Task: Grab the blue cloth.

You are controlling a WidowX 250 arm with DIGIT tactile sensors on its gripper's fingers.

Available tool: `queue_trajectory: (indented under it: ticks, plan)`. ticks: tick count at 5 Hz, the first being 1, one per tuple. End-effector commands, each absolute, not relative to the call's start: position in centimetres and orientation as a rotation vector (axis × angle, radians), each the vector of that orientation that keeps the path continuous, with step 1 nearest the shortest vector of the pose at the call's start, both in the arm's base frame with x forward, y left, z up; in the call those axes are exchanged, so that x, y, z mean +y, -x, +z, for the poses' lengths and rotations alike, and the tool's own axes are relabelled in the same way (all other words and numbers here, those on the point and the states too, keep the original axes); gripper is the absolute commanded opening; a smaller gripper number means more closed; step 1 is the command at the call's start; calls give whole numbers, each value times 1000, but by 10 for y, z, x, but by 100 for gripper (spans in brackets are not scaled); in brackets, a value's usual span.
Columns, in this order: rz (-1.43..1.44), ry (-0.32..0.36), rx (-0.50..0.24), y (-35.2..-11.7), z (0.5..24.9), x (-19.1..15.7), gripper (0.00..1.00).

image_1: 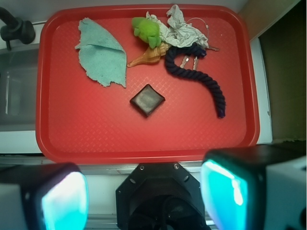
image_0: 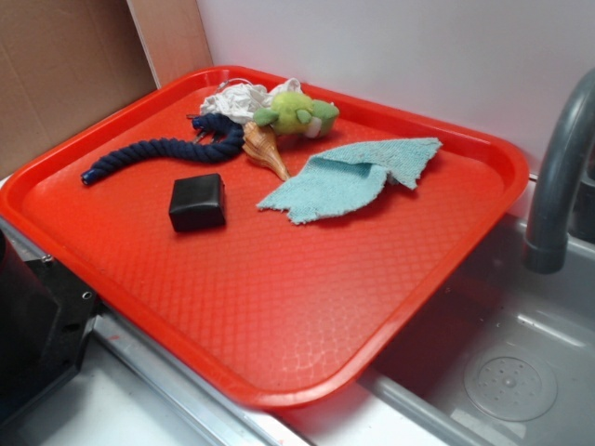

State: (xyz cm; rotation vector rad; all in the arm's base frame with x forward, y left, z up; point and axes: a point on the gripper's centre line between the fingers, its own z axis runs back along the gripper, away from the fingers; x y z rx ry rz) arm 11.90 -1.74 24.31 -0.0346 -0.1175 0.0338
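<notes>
On the red tray (image_0: 139, 279) the blue cloth (image_0: 353, 177) lies flat and partly folded, well apart from the black box (image_0: 197, 203) that sits near the tray's middle. The green plush toy (image_0: 296, 113), a seashell (image_0: 267, 150), the navy rope (image_0: 163, 153) and a white bundle (image_0: 237, 98) crowd the tray's far edge. The fingers (image_1: 64, 200) are spread wide, hanging clear of the tray, holding nothing

It looks like a kitchen play spot: a grey sink (image_0: 502, 362) with a tap (image_0: 558, 177) beside a red tray (image_0: 279, 307).
</notes>
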Motion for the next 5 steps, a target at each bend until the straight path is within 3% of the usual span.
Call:
queue_trajectory:
  ticks: [1, 2, 3, 4, 5]
  plan:
    - [34, 35, -117, -119, 243, -17, 100]
    - [64, -80, -40, -169, 206, -44, 100]
    - [-10, -121, -114, -219, 179, -72, 100]
    - [-115, -97, -139, -266, 146, -85, 100]
    - [-253, -56, -142, -297, 114, -86, 100]
